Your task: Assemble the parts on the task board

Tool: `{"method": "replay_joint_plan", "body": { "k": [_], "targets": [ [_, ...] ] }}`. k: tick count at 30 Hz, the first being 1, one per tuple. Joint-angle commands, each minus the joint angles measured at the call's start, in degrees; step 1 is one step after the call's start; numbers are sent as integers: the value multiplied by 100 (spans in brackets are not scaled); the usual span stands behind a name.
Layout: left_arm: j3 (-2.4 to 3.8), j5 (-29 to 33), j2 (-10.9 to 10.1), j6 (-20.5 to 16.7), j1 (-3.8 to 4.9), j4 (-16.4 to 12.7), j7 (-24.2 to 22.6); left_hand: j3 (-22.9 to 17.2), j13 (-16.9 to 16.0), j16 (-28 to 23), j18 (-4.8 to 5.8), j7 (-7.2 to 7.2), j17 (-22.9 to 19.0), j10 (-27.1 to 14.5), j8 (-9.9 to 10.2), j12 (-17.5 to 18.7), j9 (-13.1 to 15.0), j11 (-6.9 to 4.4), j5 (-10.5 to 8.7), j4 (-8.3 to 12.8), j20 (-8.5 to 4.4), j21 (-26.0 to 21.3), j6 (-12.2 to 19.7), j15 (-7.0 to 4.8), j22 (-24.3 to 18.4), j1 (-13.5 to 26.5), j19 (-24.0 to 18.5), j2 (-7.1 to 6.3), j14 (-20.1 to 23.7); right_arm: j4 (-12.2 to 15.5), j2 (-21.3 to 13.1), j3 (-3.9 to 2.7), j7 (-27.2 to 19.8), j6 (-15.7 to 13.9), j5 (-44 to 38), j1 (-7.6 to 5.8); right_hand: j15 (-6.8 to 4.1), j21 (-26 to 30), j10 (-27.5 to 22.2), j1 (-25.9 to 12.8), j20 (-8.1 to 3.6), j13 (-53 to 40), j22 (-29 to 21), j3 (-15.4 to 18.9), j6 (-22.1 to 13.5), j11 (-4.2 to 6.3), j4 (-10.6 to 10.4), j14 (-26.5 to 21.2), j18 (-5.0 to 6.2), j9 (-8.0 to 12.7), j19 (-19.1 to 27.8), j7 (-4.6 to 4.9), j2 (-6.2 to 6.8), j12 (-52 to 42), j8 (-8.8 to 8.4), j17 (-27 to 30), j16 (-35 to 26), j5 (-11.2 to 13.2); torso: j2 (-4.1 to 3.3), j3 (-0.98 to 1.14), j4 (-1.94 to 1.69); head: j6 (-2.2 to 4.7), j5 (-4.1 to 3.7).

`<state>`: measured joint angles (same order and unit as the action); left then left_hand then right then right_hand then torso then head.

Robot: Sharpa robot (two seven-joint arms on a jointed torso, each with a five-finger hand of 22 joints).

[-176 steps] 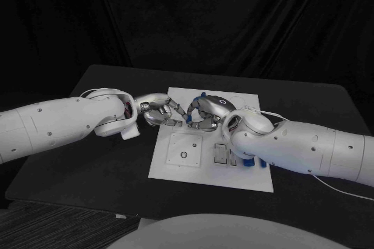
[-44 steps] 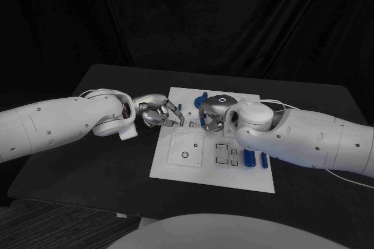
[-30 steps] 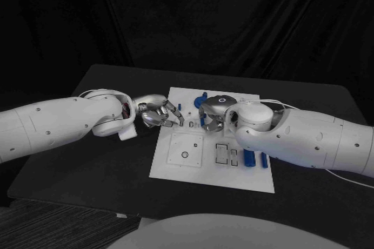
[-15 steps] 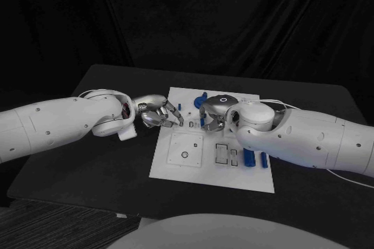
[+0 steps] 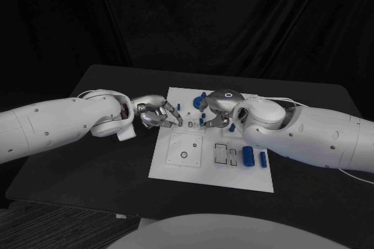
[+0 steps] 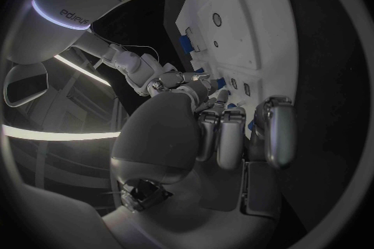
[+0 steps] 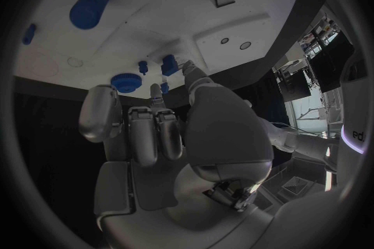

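Right hand [image 5: 212, 117] sat over the far-middle of the task board [image 5: 183, 170], fingers curled down onto a small blue part [image 7: 169, 65]. The right wrist view showed a fingertip touching that part; whether it was actually pinched, I couldn't tell. Left hand [image 5: 158, 113] was at the board's far-left edge, fingers bent inward; held anything or not, I couldn't tell either.

Judgement: the step was seating the small part into its slot. To do it well: keep the part square to the board, press straight down, no side load, and let the left hand brace the board edge so it doesn't skate on the tabletop [image 5: 86, 168].

View differences: the right wrist view gave the contact point plus a blue disc [image 7: 124, 82] just beside the fingers and a long blue cylinder [image 7: 92, 3] lying well apart. The head view also showed that contact, at the thumb's tip, and showed the overall layout: two blue pegs [image 5: 248, 156] near the right side and the empty rectangular recesses [image 5: 222, 153].
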<state>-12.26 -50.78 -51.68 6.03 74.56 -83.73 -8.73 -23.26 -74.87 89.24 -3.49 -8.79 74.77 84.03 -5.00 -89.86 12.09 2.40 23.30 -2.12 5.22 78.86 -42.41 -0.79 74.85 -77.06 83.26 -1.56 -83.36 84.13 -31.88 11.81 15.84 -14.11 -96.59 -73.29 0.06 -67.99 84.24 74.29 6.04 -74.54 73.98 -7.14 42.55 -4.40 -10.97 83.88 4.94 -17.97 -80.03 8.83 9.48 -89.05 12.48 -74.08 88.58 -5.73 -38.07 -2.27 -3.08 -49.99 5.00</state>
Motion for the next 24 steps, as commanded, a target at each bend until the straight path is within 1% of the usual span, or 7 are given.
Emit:
{"method": "replay_joint_plan", "body": {
  "k": [1,3,5,10,15,18,24],
  "targets": [
    [4,44,14,32,-12,-5,-90,-216,-1513,76,66,-6,1523,597,-131,-14,-65,66,4,67,34,-54,-77,35,1136,126,3,20,-664,180,-134,-4,-291,-538,-44,-63,-1,139,576,57,9,-1546,937,74,-128,45,-206,584,8,113,31,-10,172,-95,-12,-1526,104,149,4,0,-1,-1,-21],
    [4,45,13,-25,-12,-10,-125,-191,-1513,76,68,-18,1523,597,-151,-14,-85,84,-43,27,52,-51,-108,53,1137,174,4,21,-664,295,-242,-4,-435,-749,-44,-108,-15,130,576,100,4,-1546,940,114,-150,65,-329,590,6,146,24,-13,220,-95,-15,-1540,112,200,5,-2,0,-1,-14],
    [4,45,1,-123,-13,-32,-174,19,-1513,76,71,-31,1523,597,-192,-14,-127,114,-481,-268,90,-44,-166,92,1139,486,7,19,-664,427,-389,-4,-631,-1020,-44,-183,-33,116,576,193,-7,-1546,946,165,-166,85,-520,597,1,194,16,-19,278,-95,-7,-1557,121,249,1,2,8,-1,-15],
    [6,35,-51,-418,-9,-146,-279,738,-1513,76,72,-7,1523,597,-382,-14,-156,174,-1220,-1000,147,-34,-393,146,1142,1143,12,-59,-664,705,-803,-3,-997,-1398,-44,-419,-56,95,576,179,-28,-1546,954,234,-214,121,-589,606,-2,234,11,-39,339,-95,-23,-1580,135,283,-2,12,16,-1,-16],
    [9,-173,-104,-716,63,-334,-219,1231,-1513,76,67,45,1523,597,-616,-14,-197,139,-1374,-1421,145,-35,-549,117,1142,1167,11,-53,-664,1012,-1296,-3,-1286,-1586,103,-662,-112,32,576,-4,-75,-1546,976,370,-297,190,-603,612,-16,287,1,-107,362,-95,-48,-1592,142,287,0,19,5,-1,-136],
    [10,-297,-64,-879,196,-398,-17,1585,-1513,76,65,92,1523,597,-765,-14,-205,93,-1375,-1468,117,-37,-723,89,1142,1451,12,-32,-664,1184,-1573,-3,-1439,-1796,231,-752,-151,-127,576,-134,-114,-1546,1022,641,-239,231,-604,612,-50,300,-66,-148,265,-95,9,-1592,142,289,0,25,-3,-1,-213],
    [11,-387,71,-495,627,-483,848,2036,-1513,76,61,221,1523,597,-1118,-14,-114,-7,-1292,-1462,48,-46,-1112,12,1140,1644,8,146,-664,1240,-1804,-2,-1815,-2041,788,-816,-202,-466,576,-321,-173,-1546,1107,420,180,279,-579,612,-115,236,-238,-201,-258,-95,329,-1592,142,238,9,32,-3,-1,-353]
  ]
}}
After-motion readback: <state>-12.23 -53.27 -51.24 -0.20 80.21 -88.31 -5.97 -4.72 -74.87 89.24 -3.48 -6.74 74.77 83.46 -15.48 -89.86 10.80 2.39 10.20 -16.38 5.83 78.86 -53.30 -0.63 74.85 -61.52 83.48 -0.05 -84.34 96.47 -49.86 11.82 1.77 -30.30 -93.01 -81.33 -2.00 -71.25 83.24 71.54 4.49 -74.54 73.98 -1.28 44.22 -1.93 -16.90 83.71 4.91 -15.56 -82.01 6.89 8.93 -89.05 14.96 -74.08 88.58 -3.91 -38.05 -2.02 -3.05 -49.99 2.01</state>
